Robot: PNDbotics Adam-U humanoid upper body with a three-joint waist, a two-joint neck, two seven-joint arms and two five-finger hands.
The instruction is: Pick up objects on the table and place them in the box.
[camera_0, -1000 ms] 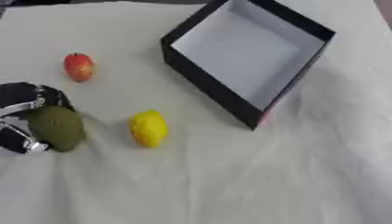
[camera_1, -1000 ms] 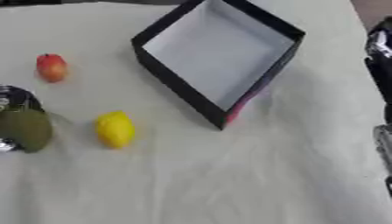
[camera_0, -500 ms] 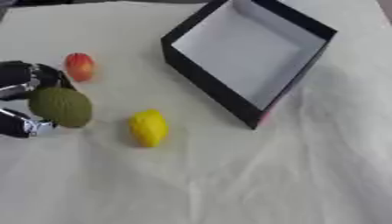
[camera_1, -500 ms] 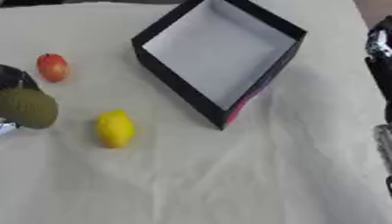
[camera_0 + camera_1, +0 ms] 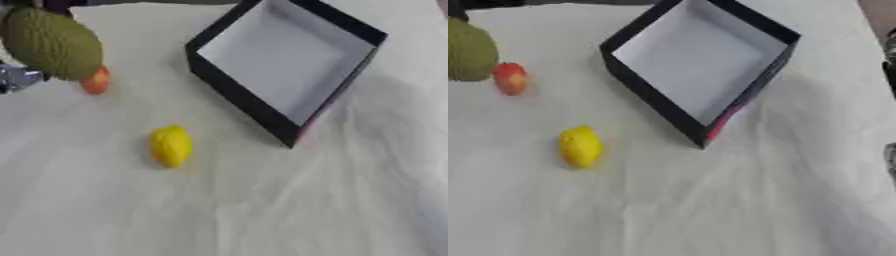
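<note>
Three fruits: a large olive-green oval fruit (image 5: 52, 44), a small red-orange fruit (image 5: 511, 78) and a yellow lemon (image 5: 171, 145).
Green fruit: raised near the table's far left corner, filling the upper left of the left eye view; its lower edge overlaps the red-orange fruit in that view.
Left hand: only a silver and black part (image 5: 17, 77) shows just below the green fruit at the left edge, with a dark bit above the fruit's top; its fingers hold the fruit.
Red-orange fruit: lying on the white cloth (image 5: 262, 210) near the left edge, well apart from the box.
Lemon: lying on the cloth toward the left of the middle, nearer the front than the red-orange fruit, apart from the box's near corner.
Box: black box (image 5: 236, 92) with a white inside, open top, set askew at the far middle of the table, one corner pointing toward the front; a pink patch shows on the wall by that corner; nothing lies in it.
Right hand: dark shapes (image 5: 890, 60) at the right edge of the right eye view; its fingers cannot be made out.
</note>
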